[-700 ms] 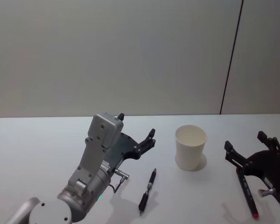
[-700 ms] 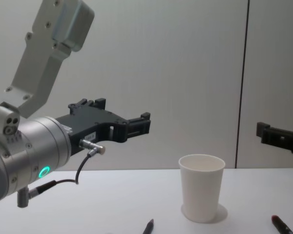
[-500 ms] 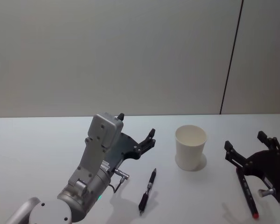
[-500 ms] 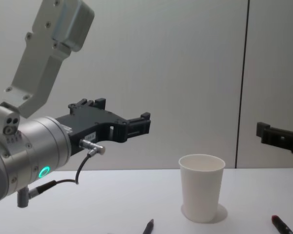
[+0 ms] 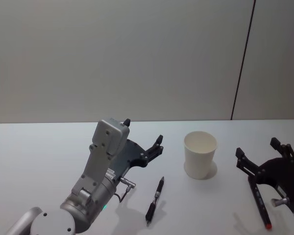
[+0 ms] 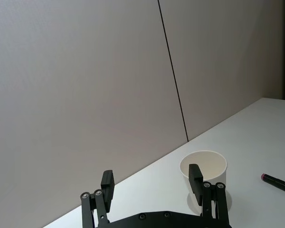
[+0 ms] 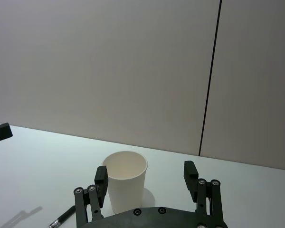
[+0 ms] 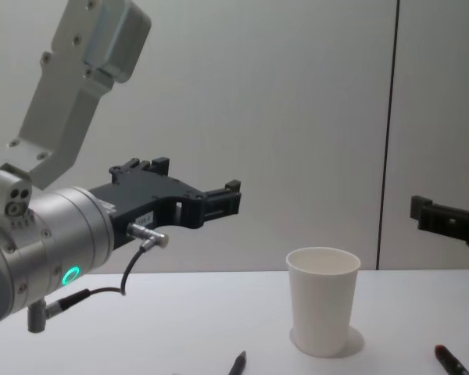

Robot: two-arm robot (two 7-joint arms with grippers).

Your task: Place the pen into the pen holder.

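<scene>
Clearly nothing is gripped: the left gripper point(image 5: 143, 130) hangs released above the table point(image 5: 39, 161), just beside the black pen point(image 5: 155, 199); the right gripper point(image 5: 257, 147) hangs released over a red-tipped pen point(image 5: 260, 203). Between the 2 pens the cup point(image 5: 200, 155) stands upright, ready to receive either.

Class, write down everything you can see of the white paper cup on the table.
The white paper cup has a rolled rim and tapers towards its base. It looks like plain, unprinted paper. It stands upright with its top open, and nothing shows inside. It rests on the white table, between the left gripper and the right gripper, both open and apart from it. Only the table touches it.
</scene>
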